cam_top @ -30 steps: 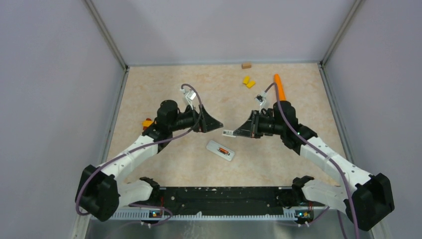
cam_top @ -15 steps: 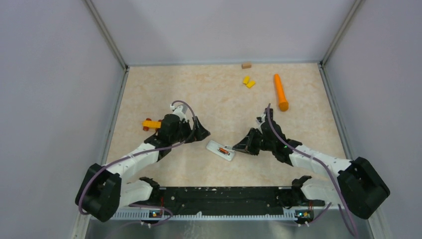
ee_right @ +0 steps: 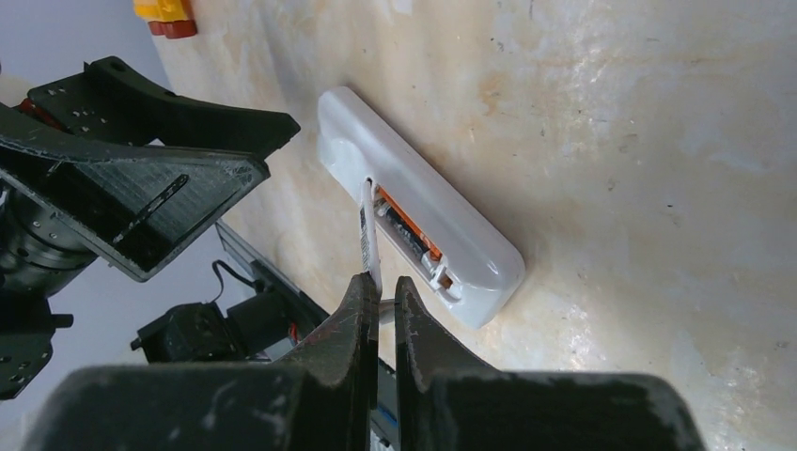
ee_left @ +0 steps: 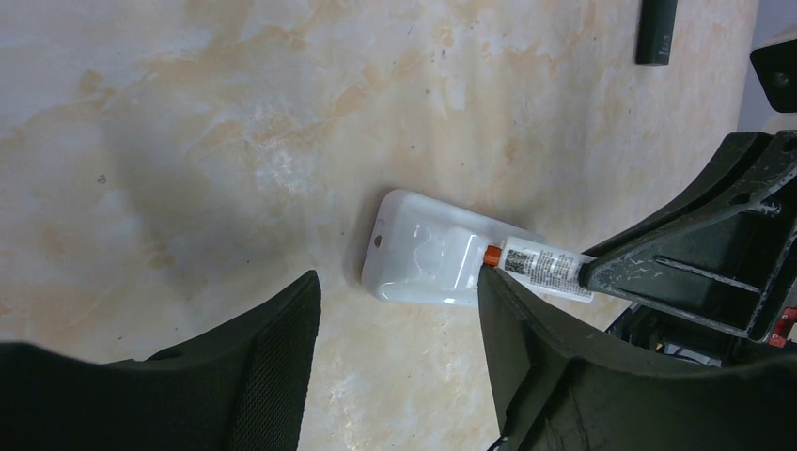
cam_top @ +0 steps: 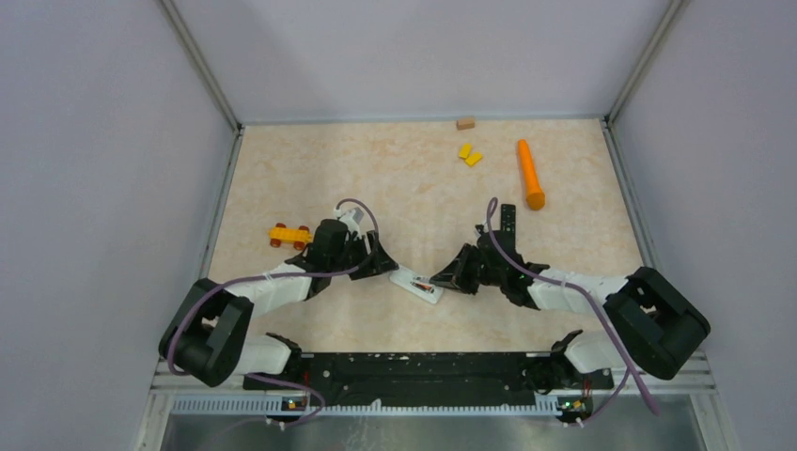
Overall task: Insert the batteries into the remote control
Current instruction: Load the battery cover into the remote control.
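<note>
The white remote control (cam_top: 416, 285) lies back-up mid-table with its battery bay open. One orange battery (ee_right: 406, 224) sits in the bay. My right gripper (ee_right: 382, 287) is shut on the remote's thin white battery cover, which bears a label. Its far tip rests at the bay's end (ee_left: 492, 255). My left gripper (ee_left: 399, 291) is open, low over the table. The remote's (ee_left: 428, 252) rounded end lies just beyond its fingertips (ee_left: 305, 301). In the top view, the left gripper (cam_top: 385, 263) and right gripper (cam_top: 446, 279) flank the remote.
A black remote-like bar (cam_top: 508, 221) lies behind the right arm. Farther back are a long orange cylinder (cam_top: 530, 174), yellow blocks (cam_top: 470, 153) and a small wooden block (cam_top: 465, 123). A yellow toy car (cam_top: 289, 235) sits left of the left arm.
Both arms came down and toward the front, to the white remote. The right one brought the battery cover to the bay. The left jaws have narrowed somewhat.
</note>
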`<state>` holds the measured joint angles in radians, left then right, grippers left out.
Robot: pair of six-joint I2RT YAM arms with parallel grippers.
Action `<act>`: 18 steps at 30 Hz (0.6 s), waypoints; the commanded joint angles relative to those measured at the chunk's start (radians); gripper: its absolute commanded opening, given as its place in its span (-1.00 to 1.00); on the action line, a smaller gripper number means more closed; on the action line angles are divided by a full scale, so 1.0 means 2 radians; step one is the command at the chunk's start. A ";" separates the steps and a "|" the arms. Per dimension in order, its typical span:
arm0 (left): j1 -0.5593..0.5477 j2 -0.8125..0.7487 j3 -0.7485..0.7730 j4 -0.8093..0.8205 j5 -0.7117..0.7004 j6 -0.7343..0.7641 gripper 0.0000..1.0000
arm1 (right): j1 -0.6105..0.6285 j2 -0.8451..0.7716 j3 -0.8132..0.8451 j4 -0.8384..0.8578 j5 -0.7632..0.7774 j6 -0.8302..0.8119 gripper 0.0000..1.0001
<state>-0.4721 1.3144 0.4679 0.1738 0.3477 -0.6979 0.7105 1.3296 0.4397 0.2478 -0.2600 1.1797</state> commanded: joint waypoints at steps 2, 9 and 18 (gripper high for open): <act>0.003 0.013 -0.001 0.033 0.023 -0.006 0.28 | 0.011 0.019 0.019 0.031 0.006 0.010 -1.00; 0.002 0.023 -0.003 0.041 0.028 -0.010 0.15 | 0.013 0.029 0.018 0.037 0.005 0.015 -1.00; 0.002 0.031 -0.006 0.049 0.042 -0.014 0.00 | 0.030 0.041 0.024 0.019 0.030 0.035 -1.00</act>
<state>-0.4717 1.3678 0.4671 0.2184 0.4046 -0.7185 0.7517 1.3972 0.4545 0.2813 -0.2359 1.2247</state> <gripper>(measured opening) 0.506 0.039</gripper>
